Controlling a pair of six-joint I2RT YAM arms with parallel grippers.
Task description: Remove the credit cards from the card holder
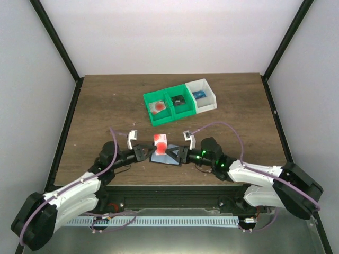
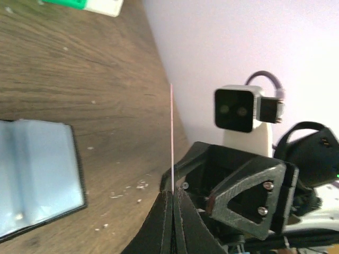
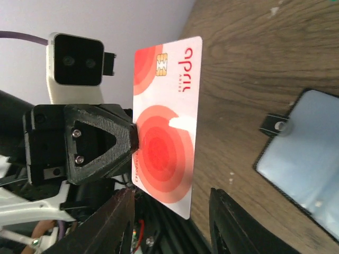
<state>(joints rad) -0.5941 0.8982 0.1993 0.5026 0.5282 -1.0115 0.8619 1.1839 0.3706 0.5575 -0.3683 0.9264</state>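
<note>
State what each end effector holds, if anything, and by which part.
Left end effector pinches the red credit card at the middle of one long edge; right end effector stands open, holding nothing.

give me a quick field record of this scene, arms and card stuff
red card: out of the holder, held roughly flat off the table
left gripper: shut on the red card
right gripper: jaws apart, the card's end between them, apparently not gripping
card holder: lying open on the table, blue-grey panels up
more cards in holder: cannot tell
green bins: two, far side, small items inside
white bin: beside the green bins, one small item inside
</note>
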